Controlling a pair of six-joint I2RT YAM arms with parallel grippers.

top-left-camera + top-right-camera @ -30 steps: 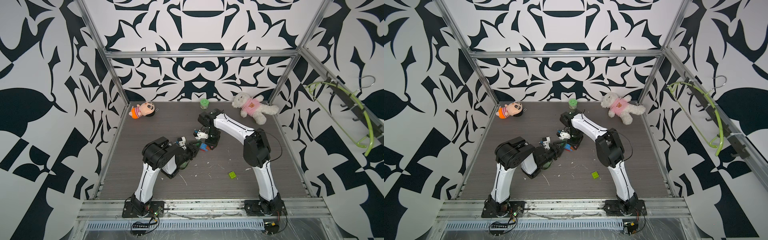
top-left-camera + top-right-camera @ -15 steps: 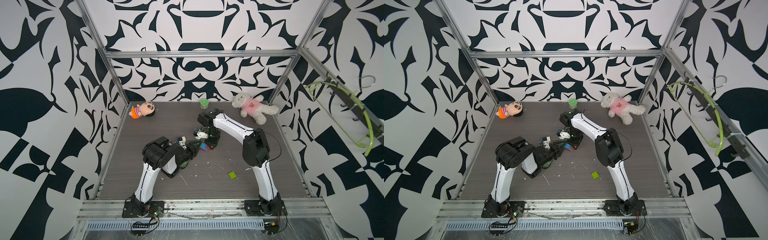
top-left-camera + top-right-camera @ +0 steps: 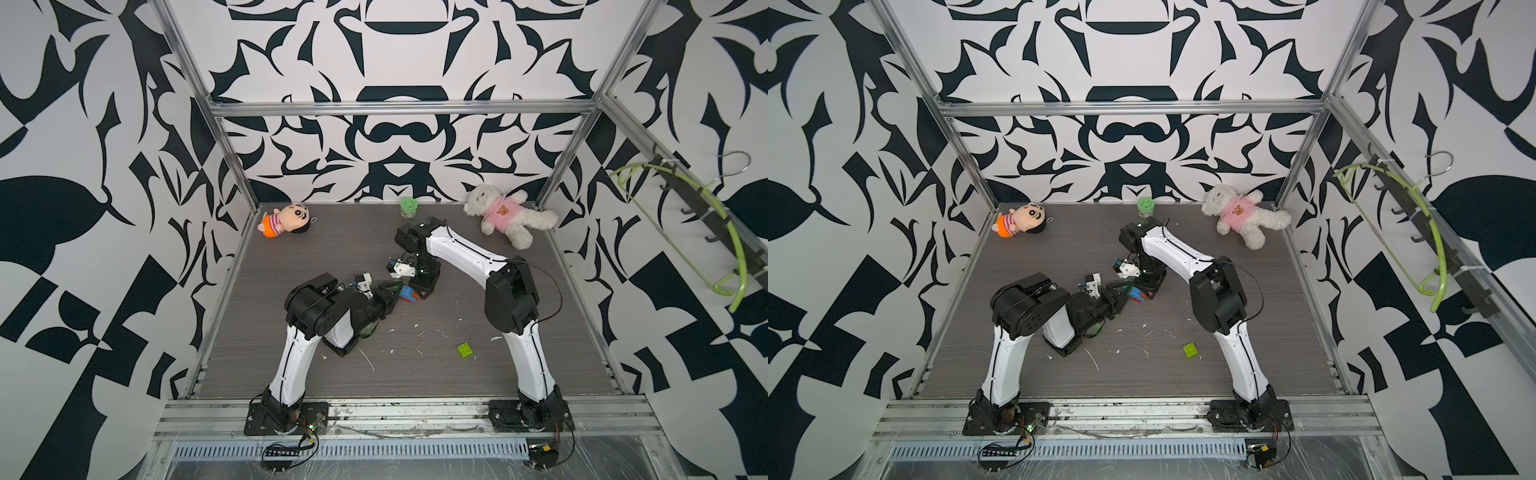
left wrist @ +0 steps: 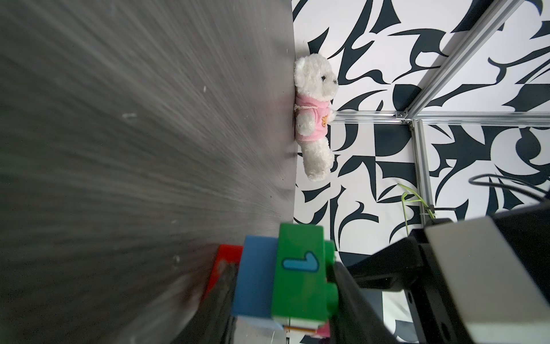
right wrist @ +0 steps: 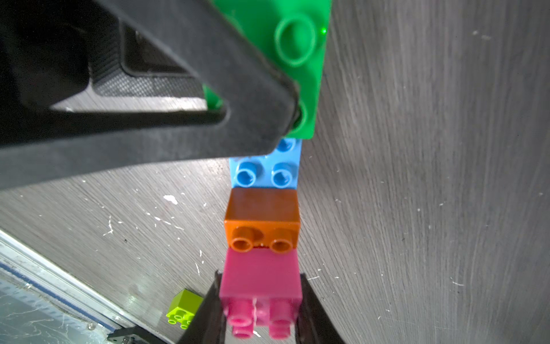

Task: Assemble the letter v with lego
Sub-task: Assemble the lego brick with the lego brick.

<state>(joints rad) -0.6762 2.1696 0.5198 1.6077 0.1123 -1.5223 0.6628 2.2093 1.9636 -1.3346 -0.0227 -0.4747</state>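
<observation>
Clamping the green brick, the left end effector steadies the lego chain mid-worktop. The right end effector flanks its pink brick; whether it grips, I cannot tell. Light, rigid, probably slick: pinch flat sidewalls.

Both top views looked down from above the 6 o'clock edge toward the 12 o'clock wall, covering the table. The left wrist camera, rolled sideways, sat close behind the green brick, facing the white bear at 1 o'clock. The right wrist camera looked down closely on the pink brick and the same green brick.
</observation>
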